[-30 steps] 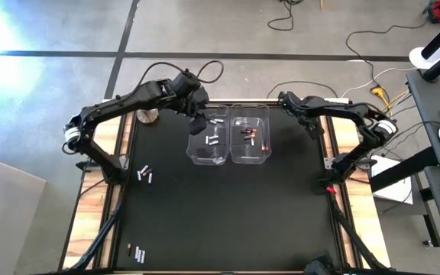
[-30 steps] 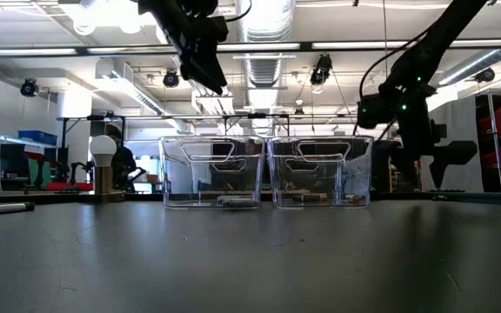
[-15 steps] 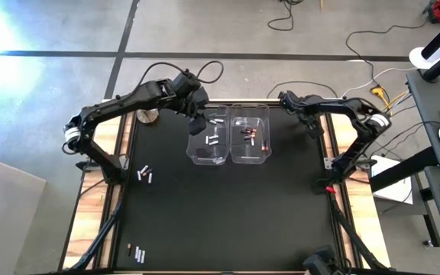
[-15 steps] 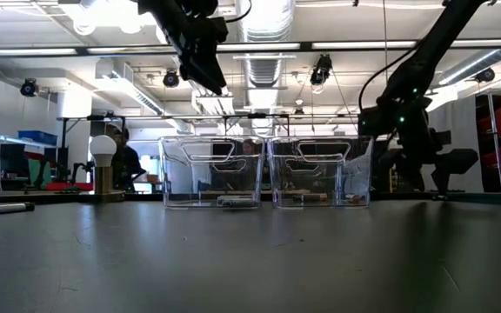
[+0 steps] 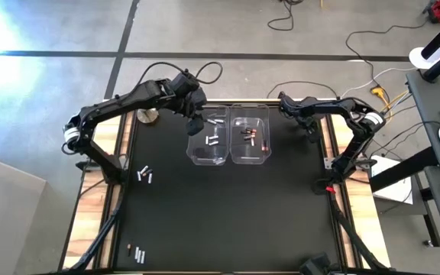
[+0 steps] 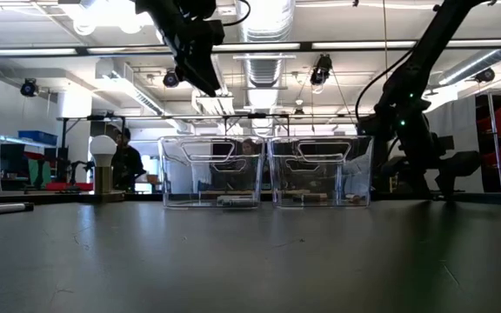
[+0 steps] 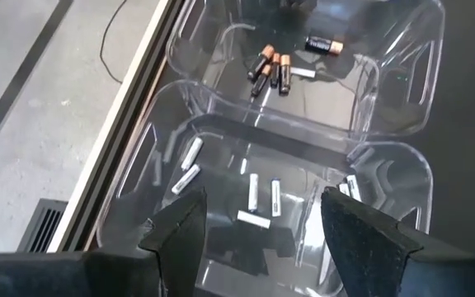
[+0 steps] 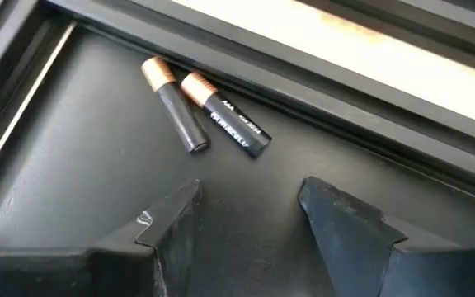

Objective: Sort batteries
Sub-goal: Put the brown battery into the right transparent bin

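Two clear bins stand side by side at the table's far middle. The left bin holds silvery batteries. The right bin holds dark copper-tipped batteries. My left gripper hangs open above the left bin, touching nothing. My right gripper is open and low over the table's far right part. Just ahead of its fingers, two dark copper-tipped batteries lie flat on the mat against the table's raised edge.
More loose batteries lie on the mat at the left and at the near left corner. A white light bulb on a base stands at the far left. A wooden rail borders the table beside the two dark batteries.
My right gripper has sunk toward the mat near the table's right edge and tipped more steeply downward. Its fingers remain apart. My left gripper has stayed above the left bin.
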Motion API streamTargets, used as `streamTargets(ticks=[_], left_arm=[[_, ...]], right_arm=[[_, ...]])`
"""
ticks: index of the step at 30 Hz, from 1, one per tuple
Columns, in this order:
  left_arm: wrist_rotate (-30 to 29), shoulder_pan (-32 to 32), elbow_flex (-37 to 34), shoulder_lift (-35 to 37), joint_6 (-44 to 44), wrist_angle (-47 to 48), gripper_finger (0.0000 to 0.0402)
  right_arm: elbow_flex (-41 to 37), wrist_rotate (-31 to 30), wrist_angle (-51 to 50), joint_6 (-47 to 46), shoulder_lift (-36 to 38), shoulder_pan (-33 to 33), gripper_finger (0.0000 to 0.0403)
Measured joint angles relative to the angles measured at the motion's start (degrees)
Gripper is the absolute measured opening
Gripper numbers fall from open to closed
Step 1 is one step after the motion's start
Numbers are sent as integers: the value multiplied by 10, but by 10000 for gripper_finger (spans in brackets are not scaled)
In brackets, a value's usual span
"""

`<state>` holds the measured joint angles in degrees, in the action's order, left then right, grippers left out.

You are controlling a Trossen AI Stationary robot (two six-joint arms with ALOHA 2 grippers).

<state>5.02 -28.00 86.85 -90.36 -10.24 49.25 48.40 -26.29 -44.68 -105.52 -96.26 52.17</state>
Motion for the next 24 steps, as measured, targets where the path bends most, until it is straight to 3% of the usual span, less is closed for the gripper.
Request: streamTargets(ticks=[13,20,24], left_arm=[[0,-6,-26,52,0,-5,216],[0,-6,-114,115,15,-65,216],[0,-6,-167,149,24,-100,216]], right_arm=[[-5,58,-40,-8,72,-24,130],[27,44,13,193,111,-40,97],[85,23,9,211,94,-37,79]])
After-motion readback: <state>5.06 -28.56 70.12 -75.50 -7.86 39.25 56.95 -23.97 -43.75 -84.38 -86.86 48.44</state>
